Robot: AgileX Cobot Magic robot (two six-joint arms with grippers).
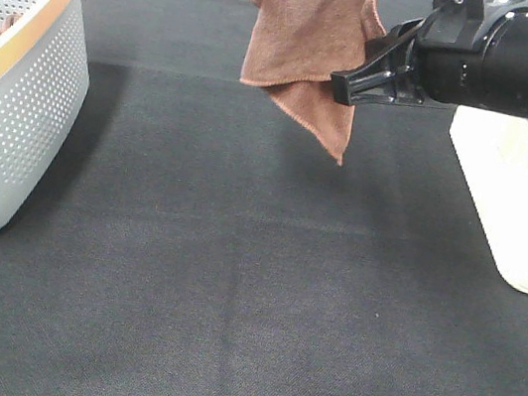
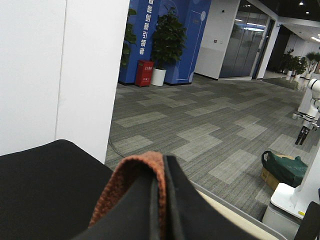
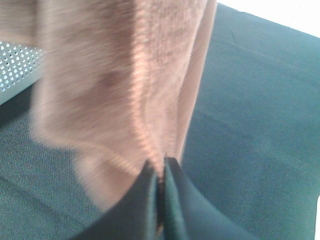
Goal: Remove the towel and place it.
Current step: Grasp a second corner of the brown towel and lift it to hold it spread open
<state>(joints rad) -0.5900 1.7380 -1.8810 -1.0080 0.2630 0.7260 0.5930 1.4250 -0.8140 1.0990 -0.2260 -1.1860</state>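
Slippage is my main worry. The towel hangs in the air over the black mat, well clear of the grey basket on the left, and it is held at two places. The left claw is above what the high camera takes in, but its own wrist view shows its fingers closed flat on a fold of reddish-brown cloth. The right claw comes in from the side and is pinched shut on the towel's hanging edge, right at the stitched hem. That bite looks shallow to me, though the right wrist picture is blurred, so I cannot say how much cloth sits between the jaws. If I spread the arms to open the towel out, a thin hold at the hem could pull free and one side would drop in a heap instead of lying flat. Pulling too hard the other way could drag the fold out of the left claw. The lowest corner dangles nearest the mat, so lowering before the cloth is stretched could let it touch first and fold under. I also judge that swinging left carelessly could brush the basket rim and snag the cloth there.
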